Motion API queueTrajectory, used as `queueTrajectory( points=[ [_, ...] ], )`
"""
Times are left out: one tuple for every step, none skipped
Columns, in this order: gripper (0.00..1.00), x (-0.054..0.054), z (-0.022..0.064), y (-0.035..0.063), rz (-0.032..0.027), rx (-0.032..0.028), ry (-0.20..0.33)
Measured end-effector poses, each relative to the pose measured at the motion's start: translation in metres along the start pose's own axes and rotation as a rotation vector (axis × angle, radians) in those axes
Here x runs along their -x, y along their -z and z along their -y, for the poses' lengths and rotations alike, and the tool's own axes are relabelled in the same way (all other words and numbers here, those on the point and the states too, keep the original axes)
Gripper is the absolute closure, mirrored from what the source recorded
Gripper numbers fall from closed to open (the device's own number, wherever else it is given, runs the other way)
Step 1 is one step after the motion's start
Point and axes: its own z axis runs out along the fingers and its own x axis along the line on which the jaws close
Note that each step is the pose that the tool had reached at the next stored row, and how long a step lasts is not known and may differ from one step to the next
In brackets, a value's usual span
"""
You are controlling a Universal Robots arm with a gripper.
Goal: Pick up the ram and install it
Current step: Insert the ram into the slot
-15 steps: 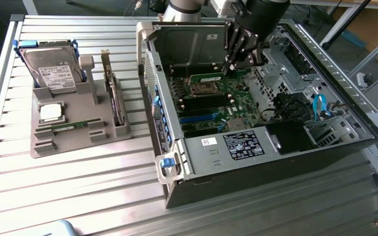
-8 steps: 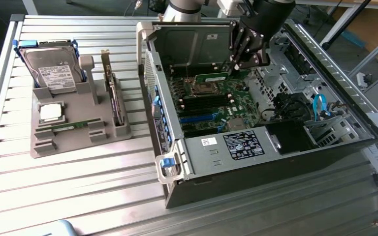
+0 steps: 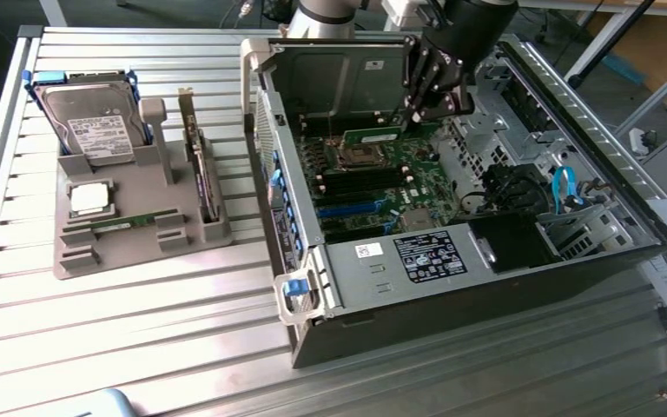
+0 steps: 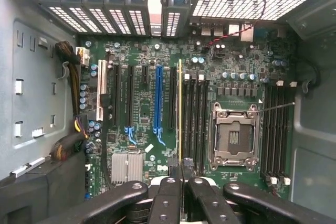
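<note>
One ram (image 3: 371, 135) held over one motherboard (image 3: 424, 176).

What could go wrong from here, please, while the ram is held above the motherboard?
The gripper pinches the thin ram, which could tilt or slip. In the wrist view its edge seems to run just beside the black memory slots, so it might press down off-slot. The open processor socket lies close by; a dropped stick could hit it.
</note>
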Motion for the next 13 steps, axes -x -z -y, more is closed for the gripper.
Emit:
queueTrajectory(
  points=[
    [0.88,0.0002,0.0000,-0.0003,0.0001,0.0000,0.000],
    [0.88,0.0004,0.0000,-0.0004,0.0002,0.0000,0.000],
    [0.88,0.0008,0.0000,-0.0006,-0.0001,0.0001,0.000],
    [0.88,0.0012,0.0001,-0.0008,-0.0001,0.0001,0.000],
    [0.88,0.0015,0.0001,-0.0014,0.0001,0.0000,0.000],
    [0.88,0.0019,0.0001,-0.0022,0.0000,0.0000,0.000],
    [0.88,0.0025,0.0002,-0.0029,-0.0001,0.0000,0.000],
    [0.88,0.0031,0.0002,-0.0038,0.0000,0.0000,0.000],
    [0.88,0.0036,0.0003,-0.0044,0.0000,0.0000,0.000],
    [0.88,0.0041,0.0003,-0.0050,0.0000,0.0000,0.000],
    [0.88,0.0047,0.0004,-0.0056,0.0000,0.0000,0.000],
    [0.88,0.0052,0.0004,-0.0062,0.0000,0.0000,0.000],
    [0.88,0.0057,0.0005,-0.0069,0.0001,0.0000,0.000]
  ],
)
